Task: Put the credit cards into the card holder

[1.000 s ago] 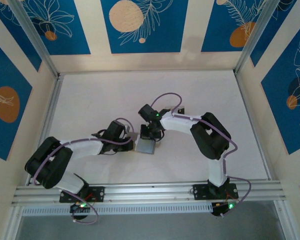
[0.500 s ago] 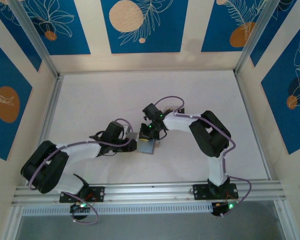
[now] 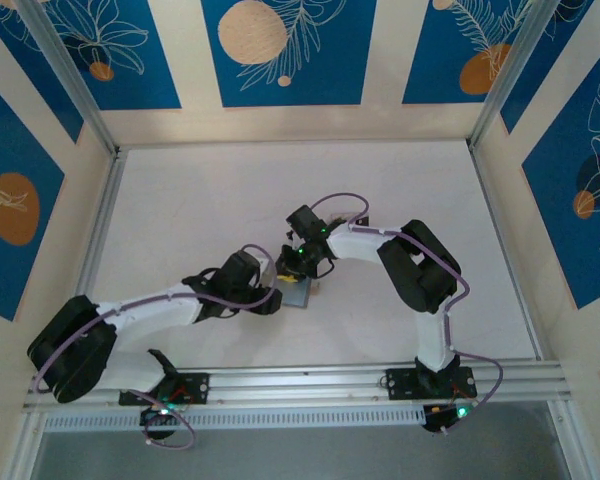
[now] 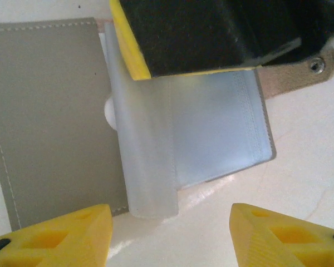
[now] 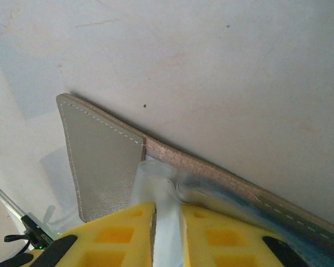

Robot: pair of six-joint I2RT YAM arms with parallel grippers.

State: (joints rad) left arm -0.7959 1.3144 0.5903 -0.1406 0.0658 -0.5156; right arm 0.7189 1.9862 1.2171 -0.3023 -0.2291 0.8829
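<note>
Two fingers of the left gripper [image 4: 170, 228] stand wide apart, released, just near of the card holder [image 4: 50, 111], lying opened mid-table. On its far side, the right gripper [image 5: 167, 222] nearly closes around its frosted sleeve [image 4: 211, 128]; gripping or not, I cannot tell. Whether credit cards sit inside is unclear, so loading seems unfinished.

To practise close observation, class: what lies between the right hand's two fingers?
A pale translucent sleeve of the card holder, seen in the right wrist view.
</note>
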